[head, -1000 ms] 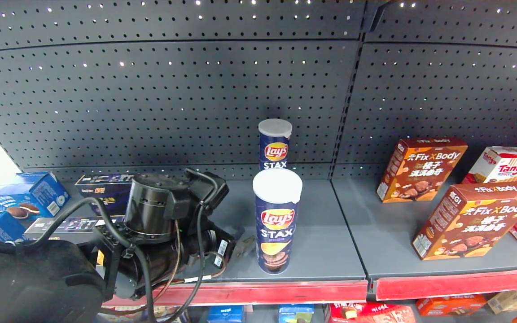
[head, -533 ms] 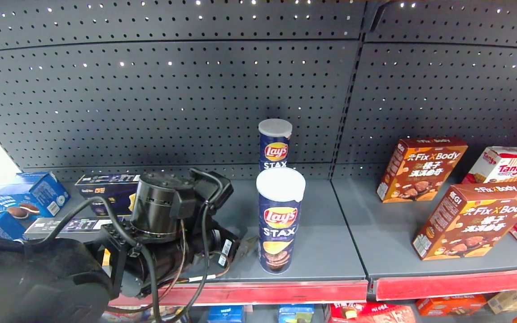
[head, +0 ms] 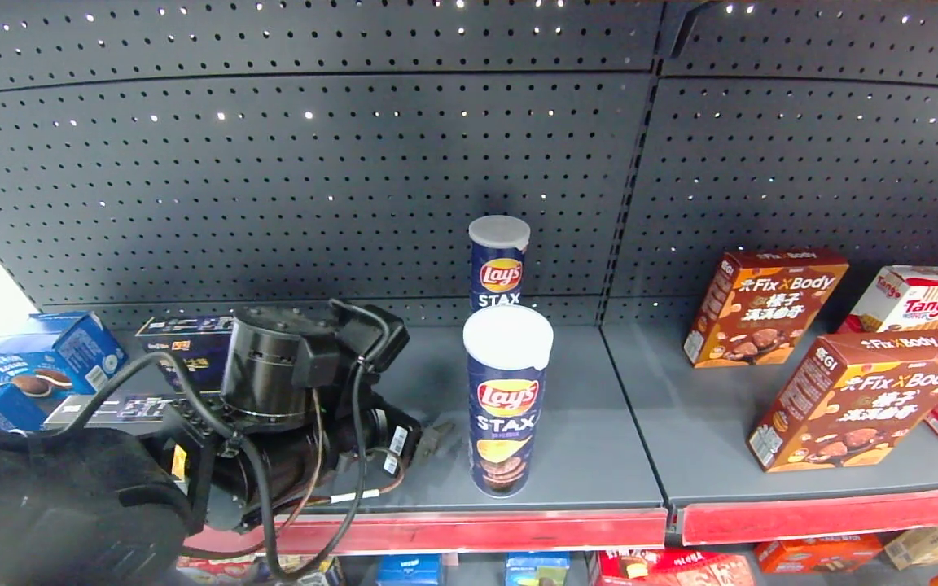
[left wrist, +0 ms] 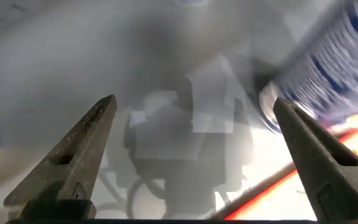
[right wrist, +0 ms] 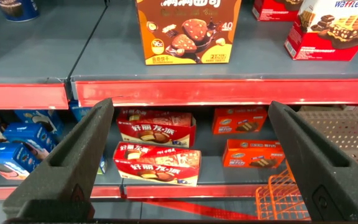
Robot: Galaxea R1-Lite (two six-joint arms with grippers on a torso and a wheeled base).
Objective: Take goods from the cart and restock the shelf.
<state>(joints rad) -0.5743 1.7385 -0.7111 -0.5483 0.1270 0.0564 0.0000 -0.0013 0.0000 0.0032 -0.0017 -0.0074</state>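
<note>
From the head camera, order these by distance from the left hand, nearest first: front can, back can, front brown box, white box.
1. Front can, just right of the left hand.
2. Back can, behind the front can.
3. Front brown box, well off to the right.
4. White box, far right and farther back.

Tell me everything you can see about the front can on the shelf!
The front can is a tall round tube, dark blue, probably cardboard, with a white lid closed on top. Its side has a red and yellow badge, white letters and a picture of chips lower down. It stands upright near the front edge of the grey shelf, right in front of a second can like it. Only the shelf touches it. The open left gripper sits close beside it, apart.
</note>
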